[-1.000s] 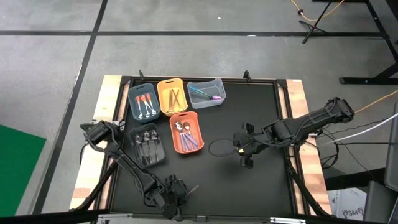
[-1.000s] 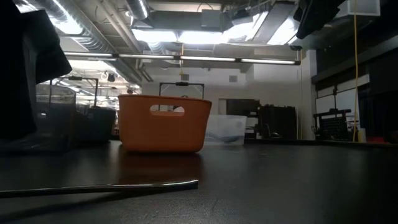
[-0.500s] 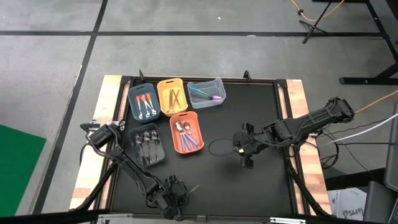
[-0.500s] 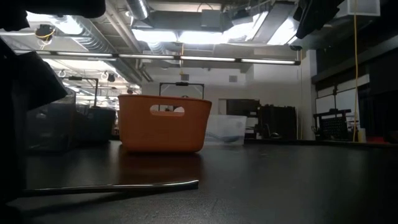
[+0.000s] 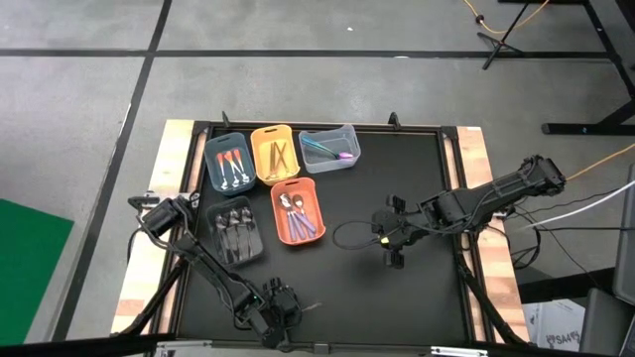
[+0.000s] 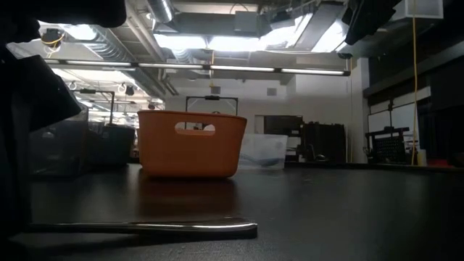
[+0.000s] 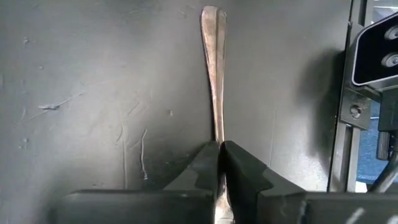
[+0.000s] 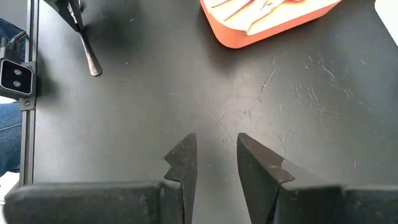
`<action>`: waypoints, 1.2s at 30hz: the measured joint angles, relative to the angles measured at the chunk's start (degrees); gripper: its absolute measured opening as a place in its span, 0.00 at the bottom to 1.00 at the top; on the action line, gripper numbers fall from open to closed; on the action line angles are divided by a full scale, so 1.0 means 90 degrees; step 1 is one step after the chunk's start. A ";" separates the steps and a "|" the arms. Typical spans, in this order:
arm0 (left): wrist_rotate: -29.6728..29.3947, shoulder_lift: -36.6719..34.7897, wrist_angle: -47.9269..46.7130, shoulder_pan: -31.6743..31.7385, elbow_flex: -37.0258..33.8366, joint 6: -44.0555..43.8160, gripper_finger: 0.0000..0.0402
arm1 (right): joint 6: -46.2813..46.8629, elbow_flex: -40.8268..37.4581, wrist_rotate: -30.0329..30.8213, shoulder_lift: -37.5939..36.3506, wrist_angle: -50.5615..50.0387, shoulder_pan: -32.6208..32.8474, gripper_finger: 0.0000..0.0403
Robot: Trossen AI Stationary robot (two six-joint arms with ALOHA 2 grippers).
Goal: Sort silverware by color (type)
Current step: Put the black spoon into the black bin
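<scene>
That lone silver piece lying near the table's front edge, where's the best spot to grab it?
By its slim handle, from straight above. The silver utensil lies flat on the table, so only its narrow sides offer grip. The left end effector is shut on that handle already; the right end effector waits open mid-table.

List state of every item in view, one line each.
Left gripper: shut on the utensil, near table's front edge.
Utensil: pinched at one end, handle lying out over the table.
Right gripper: open, empty, over bare table.
Orange bin: holds cutlery.
Yellow bin: holds gold pieces.
Blue bin: holds orange-red pieces.
Clear bin: holds teal and purple pieces.
Dark bin: holds silver pieces.
</scene>
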 joint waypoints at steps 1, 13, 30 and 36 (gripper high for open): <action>0.0002 0.0002 0.0000 0.0000 0.0000 0.0000 0.04 | 0.0000 0.0000 0.0000 0.0000 0.0000 0.0000 0.25; 0.0035 -0.0015 0.0010 0.0002 -0.0003 0.0002 0.01 | 0.0000 0.0000 0.0000 0.0002 -0.0002 0.0000 0.25; 0.0514 -0.0554 -0.0193 0.0140 0.0143 0.0761 0.01 | -0.0002 0.0002 0.0000 0.0002 0.0000 -0.0002 0.25; 0.0641 -0.1013 -0.0506 0.0281 0.0143 0.1316 0.01 | -0.0002 0.0002 0.0000 0.0005 -0.0002 0.0000 0.25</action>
